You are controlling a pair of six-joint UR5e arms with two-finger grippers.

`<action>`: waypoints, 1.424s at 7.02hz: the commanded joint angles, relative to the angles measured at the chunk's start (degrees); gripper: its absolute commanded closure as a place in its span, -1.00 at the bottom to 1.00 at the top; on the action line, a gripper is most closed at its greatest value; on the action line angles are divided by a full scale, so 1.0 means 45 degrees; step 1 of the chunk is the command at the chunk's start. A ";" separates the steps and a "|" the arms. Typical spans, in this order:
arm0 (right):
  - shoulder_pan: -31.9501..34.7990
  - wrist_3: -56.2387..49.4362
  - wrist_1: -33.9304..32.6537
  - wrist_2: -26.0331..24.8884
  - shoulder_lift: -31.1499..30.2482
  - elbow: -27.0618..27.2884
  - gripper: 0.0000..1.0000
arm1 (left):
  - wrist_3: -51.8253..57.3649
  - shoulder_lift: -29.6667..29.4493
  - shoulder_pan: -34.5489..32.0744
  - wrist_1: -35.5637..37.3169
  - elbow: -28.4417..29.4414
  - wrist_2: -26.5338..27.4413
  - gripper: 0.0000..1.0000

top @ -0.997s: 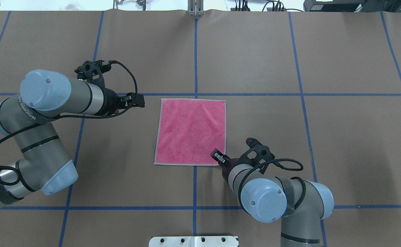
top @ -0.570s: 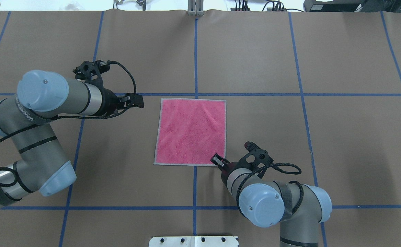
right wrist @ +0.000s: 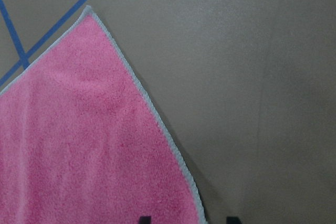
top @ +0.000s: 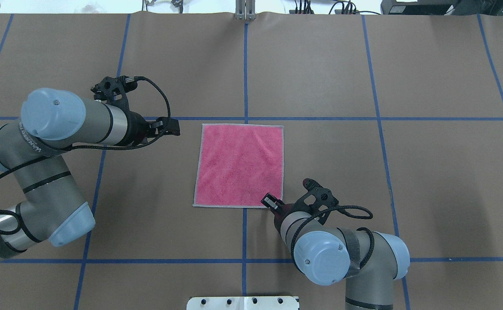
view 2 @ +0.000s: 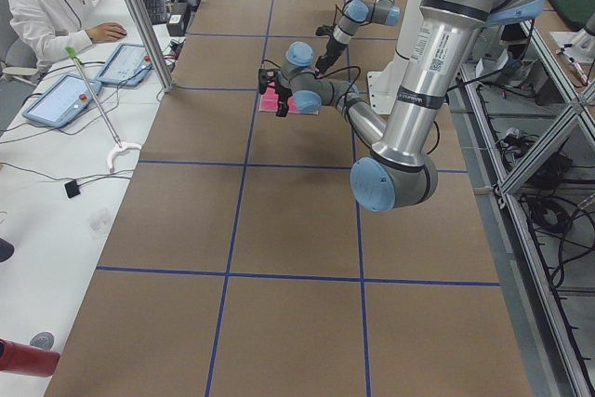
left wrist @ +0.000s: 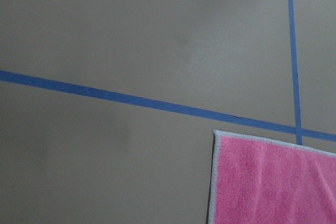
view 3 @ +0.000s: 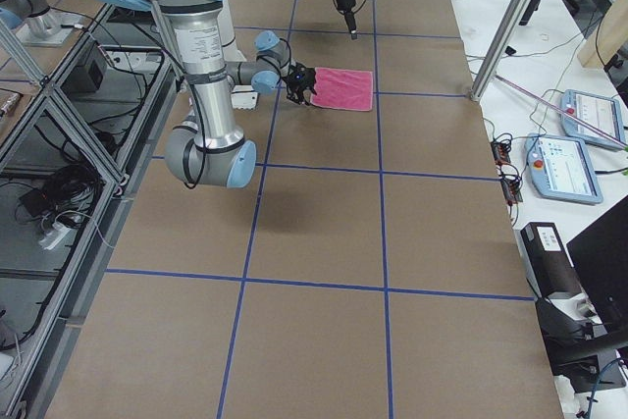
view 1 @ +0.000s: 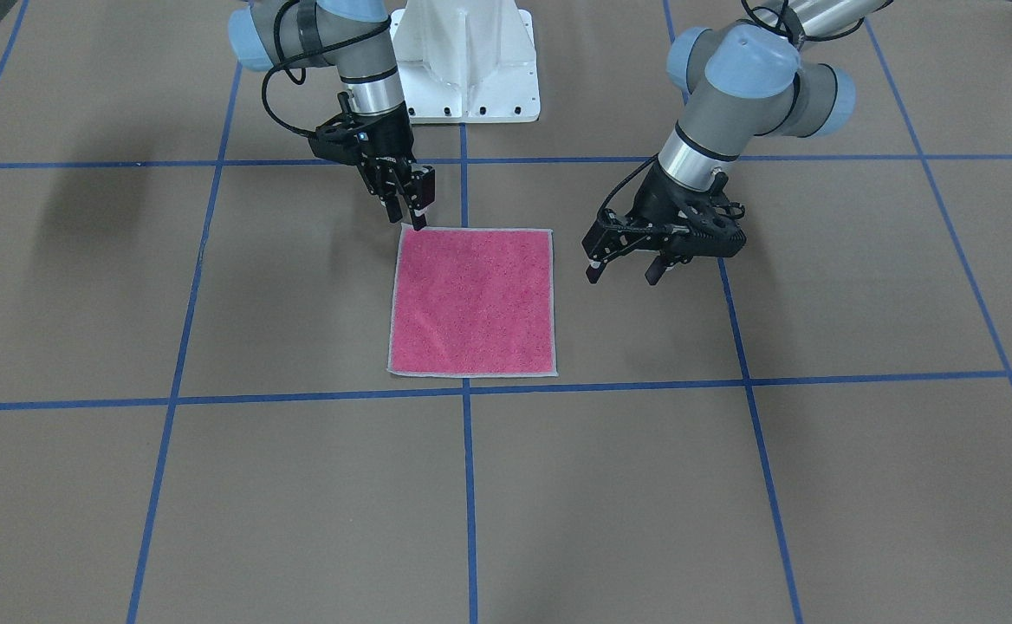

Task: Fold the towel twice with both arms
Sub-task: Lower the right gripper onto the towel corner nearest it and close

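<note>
The towel (top: 239, 165) lies flat and pink face up on the brown table, and it also shows in the front view (view 1: 471, 299). My right gripper (top: 270, 201) is open at the towel's near right corner (view 1: 411, 217). In the right wrist view the hemmed edge (right wrist: 173, 145) runs down between the two fingertips. My left gripper (view 1: 622, 274) is open and empty. It hovers above the table, off the towel's left side and near its far left corner (top: 173, 126). The left wrist view shows only that corner (left wrist: 216, 134).
Blue tape lines (top: 246, 64) divide the brown table cover into squares. The white pedestal base (view 1: 463, 61) stands at the robot's side. An operator (view 2: 51, 6) sits at a side desk with tablets (view 2: 65, 98), beyond the table's far edge.
My right arm has shifted a little to the view's left and my right gripper has settled closer onto the towel's near right corner. My left arm has barely moved. The towel has not moved.
</note>
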 commanded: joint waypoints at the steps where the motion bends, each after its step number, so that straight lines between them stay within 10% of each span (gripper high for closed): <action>1: -0.0001 0.0000 0.0017 -0.0022 0.0054 -0.0140 0.45 | 0.0015 0.0003 0.0000 0.0000 -0.0001 -0.0013 -1.00; 10: 0.0290 -0.0234 0.0017 -0.0550 0.0035 0.0053 1.00 | -0.0005 0.0003 0.0000 0.0000 -0.0001 -0.0014 -1.00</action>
